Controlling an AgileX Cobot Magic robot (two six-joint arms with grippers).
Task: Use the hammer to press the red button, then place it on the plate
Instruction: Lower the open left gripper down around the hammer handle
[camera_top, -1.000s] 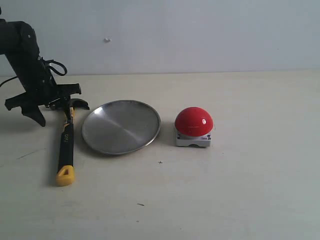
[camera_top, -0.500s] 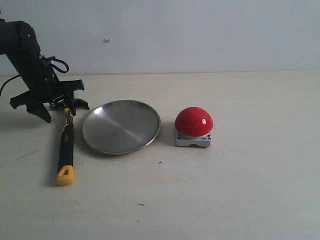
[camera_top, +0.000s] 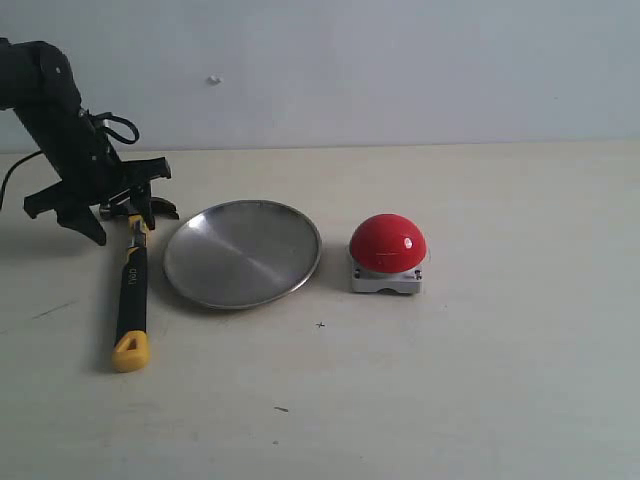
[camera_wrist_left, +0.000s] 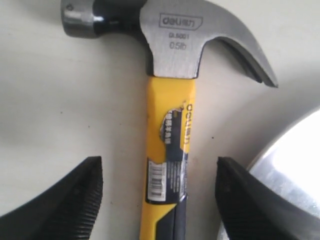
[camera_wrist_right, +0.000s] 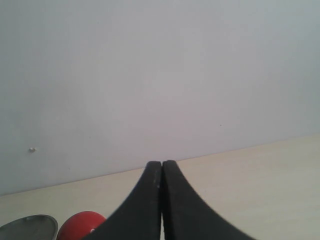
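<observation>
The hammer (camera_top: 131, 290) lies flat at the left of the table, its yellow end toward the front. Its dark head is at the far end, partly behind my left gripper (camera_top: 124, 228). In the left wrist view that gripper (camera_wrist_left: 158, 170) is open, one finger on each side of the yellow and black handle (camera_wrist_left: 167, 150), just below the steel head (camera_wrist_left: 180, 35), with gaps on both sides. The plate (camera_top: 242, 252) lies right of the hammer. Further right stands the red button (camera_top: 388, 243). My right gripper (camera_wrist_right: 161, 164) is shut and empty; it does not show in the exterior view.
The plate's rim (camera_wrist_left: 292, 155) lies close beside one left finger (camera_wrist_left: 250, 200). A pale wall rises behind the table. The right wrist view catches the red button (camera_wrist_right: 80, 225) and the plate's edge (camera_wrist_right: 27, 227) low down.
My left gripper has shifted slightly to the right and a little higher in the exterior view, staying open over the handle near the hammer's head. Hammer, plate and button have not moved.
</observation>
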